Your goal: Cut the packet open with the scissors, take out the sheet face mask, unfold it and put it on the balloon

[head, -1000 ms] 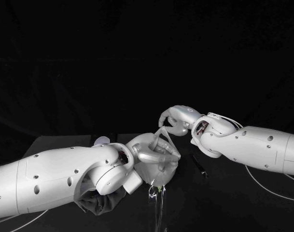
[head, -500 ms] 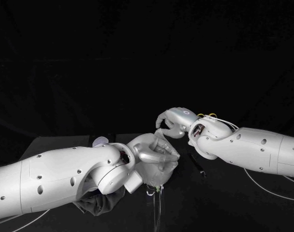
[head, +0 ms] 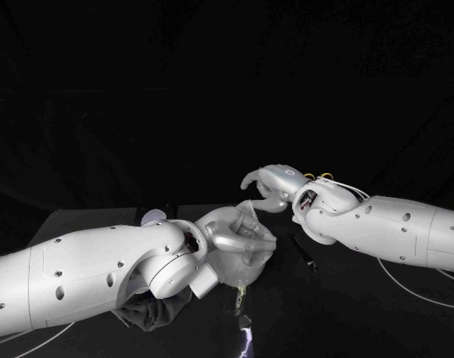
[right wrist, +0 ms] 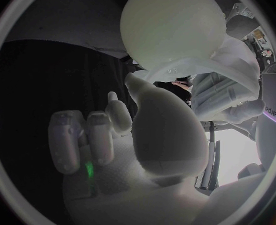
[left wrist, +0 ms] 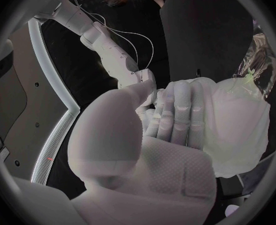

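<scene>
The white sheet face mask (left wrist: 238, 130) lies over the fingers of my left hand (head: 238, 240), which grips it low in the middle of the head view. From there a thin translucent strip of the mask (head: 250, 212) runs up to my right hand (head: 270, 185), whose fingers are open at its upper end. In the right wrist view the pale round balloon (right wrist: 172, 25) sits just beyond the thumb, with a white band of the mask (right wrist: 175, 67) along its near side and my left hand (right wrist: 228, 92) beside it.
Crinkled clear plastic with a green bit (head: 241, 294) hangs below the left hand and appears again as clear plastic (left wrist: 261, 52) in the left wrist view. A dark cloth (head: 151, 313) lies under the left forearm. A slim dark object (head: 311, 257) rests on the table under the right arm.
My right hand has sunk slightly. The left hand has stayed nearly still with the mask in it.
</scene>
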Robot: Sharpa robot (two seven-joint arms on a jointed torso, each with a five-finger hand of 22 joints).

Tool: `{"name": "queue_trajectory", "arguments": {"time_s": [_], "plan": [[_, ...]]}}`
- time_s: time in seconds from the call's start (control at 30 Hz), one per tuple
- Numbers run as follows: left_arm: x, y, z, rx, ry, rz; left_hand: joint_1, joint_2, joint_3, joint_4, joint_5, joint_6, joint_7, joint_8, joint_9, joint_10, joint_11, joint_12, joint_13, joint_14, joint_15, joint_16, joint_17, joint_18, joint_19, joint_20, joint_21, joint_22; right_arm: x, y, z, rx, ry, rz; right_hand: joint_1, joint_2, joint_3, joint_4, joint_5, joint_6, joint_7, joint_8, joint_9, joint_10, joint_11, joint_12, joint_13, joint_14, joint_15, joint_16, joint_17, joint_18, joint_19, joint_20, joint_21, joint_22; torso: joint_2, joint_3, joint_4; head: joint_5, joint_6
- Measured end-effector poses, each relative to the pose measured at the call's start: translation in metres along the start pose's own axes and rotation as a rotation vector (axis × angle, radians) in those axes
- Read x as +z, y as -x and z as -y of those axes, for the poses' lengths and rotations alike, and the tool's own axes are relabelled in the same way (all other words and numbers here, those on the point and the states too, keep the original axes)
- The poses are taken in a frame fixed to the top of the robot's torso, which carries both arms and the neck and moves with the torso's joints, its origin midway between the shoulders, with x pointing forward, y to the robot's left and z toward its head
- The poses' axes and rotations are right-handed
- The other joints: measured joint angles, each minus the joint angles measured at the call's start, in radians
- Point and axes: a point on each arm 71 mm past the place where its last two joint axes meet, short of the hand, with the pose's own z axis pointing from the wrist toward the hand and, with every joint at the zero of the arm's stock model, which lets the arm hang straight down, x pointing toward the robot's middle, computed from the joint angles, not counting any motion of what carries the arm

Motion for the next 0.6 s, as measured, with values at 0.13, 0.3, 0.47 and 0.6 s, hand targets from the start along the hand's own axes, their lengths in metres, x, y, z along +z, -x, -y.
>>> {"name": "queue_trajectory", "arguments": {"time_s": [0.13,0.3,0.47,0.6], "plan": [[0.0,-0.001,0.0,0.005,0.003,-0.013,-0.004,-0.012,-0.014,0.003,0.0,-0.009,0.002,-0.013,-0.012,0.0,0.0,0.004,0.0,0.0,0.0,0.007,-0.002,0.0,0.003,0.003,-0.004,-0.004,-0.001,0.0,0.004,-0.004,-0.023,0.001,0.009,0.004,-0.003,-0.003,0.0,0.0,0.0,-0.004,-0.003,-0.002,-0.001,0.0,0.0,0.0,0.0,-0.002,0.0,0.0,0.0,0.0,-0.001,0.0,0.0,0.0,0.0,-0.001,-0.001],[0.0,-0.003,0.0,0.013,0.004,-0.033,-0.006,-0.023,-0.058,0.013,0.0,-0.032,-0.004,-0.038,-0.042,-0.002,0.002,0.008,0.001,0.003,0.004,0.023,-0.005,0.0,0.009,0.009,-0.012,-0.012,-0.001,0.001,0.009,-0.013,-0.052,0.002,0.039,0.011,-0.005,-0.005,0.0,0.0,0.0,-0.011,-0.009,-0.005,0.002,-0.004,0.0,0.0,0.0,-0.004,0.0,0.0,0.002,0.009,-0.001,0.0,0.0,0.0,0.0001,-0.002,-0.002],[0.0,-0.006,0.001,0.022,0.003,-0.055,0.0,-0.029,-0.099,0.019,0.0,-0.043,-0.007,-0.05,-0.065,-0.002,0.002,0.008,0.002,0.003,0.004,0.031,-0.008,0.0,0.02,0.008,-0.019,-0.018,-0.001,0.001,0.013,-0.025,-0.077,-0.003,0.053,0.007,-0.009,-0.009,0.0,0.0,0.0,-0.023,-0.015,-0.023,0.002,-0.022,0.0,0.0,0.007,-0.004,-0.001,0.0,0.002,0.009,-0.019,0.001,-0.001,0.0,-0.0004,-0.003,-0.002],[0.001,-0.008,0.001,0.03,0.0,-0.074,0.017,-0.021,-0.147,0.022,0.0,-0.076,-0.007,-0.073,-0.09,0.008,-0.008,0.014,0.004,0.009,-0.002,0.045,-0.012,0.0,0.024,0.005,-0.023,-0.023,-0.002,0.0,0.015,-0.036,-0.093,-0.012,0.063,0.006,-0.013,-0.013,0.0,0.0,0.0,-0.031,-0.018,-0.034,0.002,-0.031,-0.002,0.0,0.007,-0.008,-0.001,0.0,-0.002,0.012,-0.025,0.001,-0.001,0.0004,-0.0003,-0.004,-0.001]]}}
